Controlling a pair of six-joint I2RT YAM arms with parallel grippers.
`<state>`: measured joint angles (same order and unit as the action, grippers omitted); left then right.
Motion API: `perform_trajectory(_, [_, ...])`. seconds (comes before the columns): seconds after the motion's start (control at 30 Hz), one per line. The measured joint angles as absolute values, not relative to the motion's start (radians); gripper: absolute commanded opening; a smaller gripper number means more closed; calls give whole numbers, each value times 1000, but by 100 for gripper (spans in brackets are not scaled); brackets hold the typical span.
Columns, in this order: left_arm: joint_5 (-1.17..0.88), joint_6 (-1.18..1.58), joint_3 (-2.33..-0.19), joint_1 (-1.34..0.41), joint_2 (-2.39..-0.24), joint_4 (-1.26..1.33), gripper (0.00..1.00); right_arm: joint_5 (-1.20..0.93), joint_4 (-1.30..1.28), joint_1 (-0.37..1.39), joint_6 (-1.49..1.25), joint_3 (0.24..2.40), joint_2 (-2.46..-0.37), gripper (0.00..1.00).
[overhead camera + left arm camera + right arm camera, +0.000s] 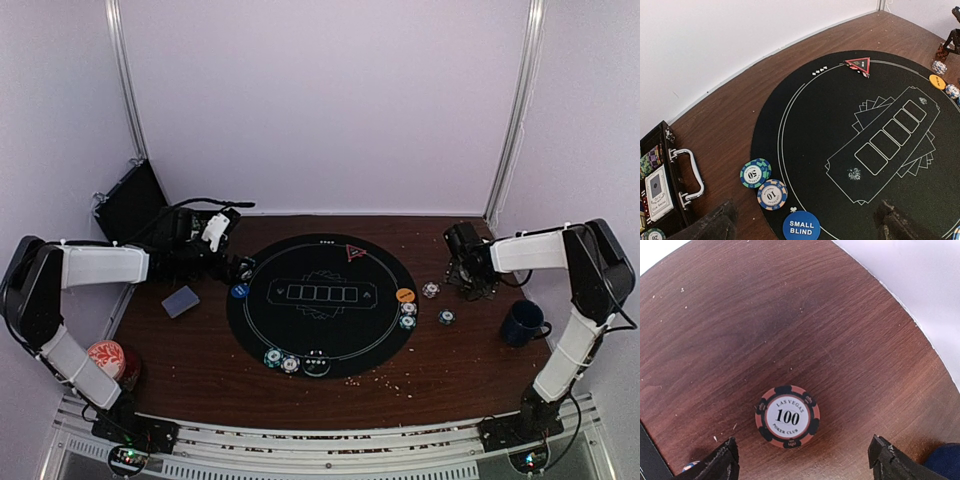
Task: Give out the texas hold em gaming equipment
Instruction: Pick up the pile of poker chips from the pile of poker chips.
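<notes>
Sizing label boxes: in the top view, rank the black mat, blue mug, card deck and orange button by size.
1. black mat
2. blue mug and card deck, too alike to rank
3. orange button

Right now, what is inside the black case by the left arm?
The left wrist view shows the black case open, holding a pack of cards and a row of striped chips on edge. The rest of its inside lies beyond the picture's edge, unseen.
</notes>
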<state>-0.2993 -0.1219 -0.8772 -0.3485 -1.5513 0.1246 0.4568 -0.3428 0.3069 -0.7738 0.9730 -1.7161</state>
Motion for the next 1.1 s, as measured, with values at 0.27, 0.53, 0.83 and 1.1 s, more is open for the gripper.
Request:
perform_trajectory(0.27, [-300, -122, -877, -348, -1556, 118, 98, 453, -339, 300, -774, 1016, -1769, 84])
perform_trajectory(0.53, [-301, -122, -877, -348, -1556, 118, 98, 453, -338, 291, -773, 1030, -1788, 76])
perform_trajectory(0.83, [-303, -122, -877, -348, -1556, 119, 98, 453, -330, 286, -770, 1030, -1792, 66])
perform_trajectory(1.1, [-303, -122, -877, -348, -1557, 118, 98, 454, -317, 281, -770, 1030, -1811, 65])
